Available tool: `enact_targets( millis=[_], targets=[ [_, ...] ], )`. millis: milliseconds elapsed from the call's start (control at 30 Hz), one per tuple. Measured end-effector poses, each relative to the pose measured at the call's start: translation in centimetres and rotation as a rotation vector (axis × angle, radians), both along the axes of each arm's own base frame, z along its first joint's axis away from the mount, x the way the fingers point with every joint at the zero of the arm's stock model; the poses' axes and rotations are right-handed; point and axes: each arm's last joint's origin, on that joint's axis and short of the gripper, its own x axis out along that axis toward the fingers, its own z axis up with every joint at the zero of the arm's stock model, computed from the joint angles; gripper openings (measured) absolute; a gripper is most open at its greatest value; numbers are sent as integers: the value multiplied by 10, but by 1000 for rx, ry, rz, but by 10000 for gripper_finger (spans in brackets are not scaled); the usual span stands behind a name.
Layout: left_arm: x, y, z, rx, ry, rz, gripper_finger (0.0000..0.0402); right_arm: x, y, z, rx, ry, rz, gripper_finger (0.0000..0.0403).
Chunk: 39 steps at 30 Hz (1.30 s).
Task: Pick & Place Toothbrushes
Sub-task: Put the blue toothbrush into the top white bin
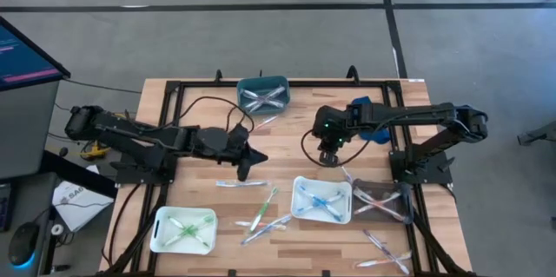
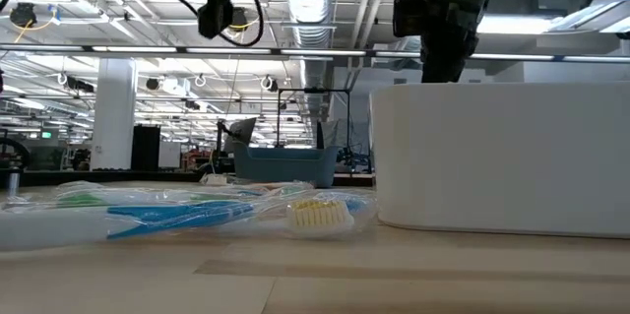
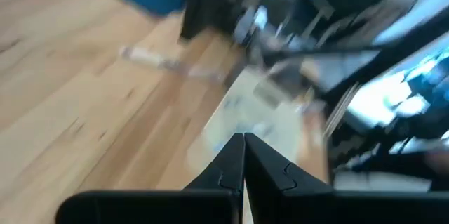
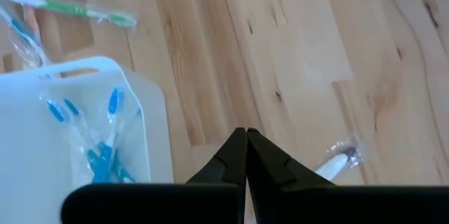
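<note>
Both grippers hang shut above the middle of the table, touching nothing. My left gripper (image 1: 246, 167) (image 3: 243, 140) is above a loose white toothbrush (image 1: 241, 183). My right gripper (image 1: 328, 157) (image 4: 246, 134) points down just beyond the white tray (image 1: 300, 183) (image 4: 140, 97) of blue toothbrushes (image 4: 105, 147). Another white toothbrush (image 4: 338, 159) lies on the wood beside its fingers. A loose green toothbrush (image 1: 265, 209) (image 4: 70, 6) and a blue-white one (image 1: 265, 229) lie flat near the front. In the low view, wrapped toothbrushes (image 2: 197, 216) lie in the foreground.
A teal tray (image 1: 262, 93) with clear toothbrushes stands at the far edge. At the near left is a white tray (image 1: 158, 225) with green ones, and a clear tray (image 1: 380, 199) with pink ones is at the right. Loose pink toothbrushes (image 1: 382, 251) lie near the front right. A black frame (image 1: 165, 95) rims the table.
</note>
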Motion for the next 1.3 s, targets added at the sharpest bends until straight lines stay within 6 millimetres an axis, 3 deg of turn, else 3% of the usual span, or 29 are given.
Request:
enact_targets(
  millis=[233,400,667,967,1300],
  targets=[
    [-17,2,-26,62,323,-65,0,4,-1,2,1,-48,-13,0],
    [-25,-2,-34,81,432,-87,0,7,-1,4,-3,-83,-14,0],
    [-32,-16,-47,138,461,-179,0,9,-1,5,-5,-103,-15,0],
    [-40,-17,-76,33,468,-108,0,9,3,5,4,-102,-15,0],
    [-33,-29,-70,-16,322,-198,0,10,10,5,6,-102,11,0]
  ],
)
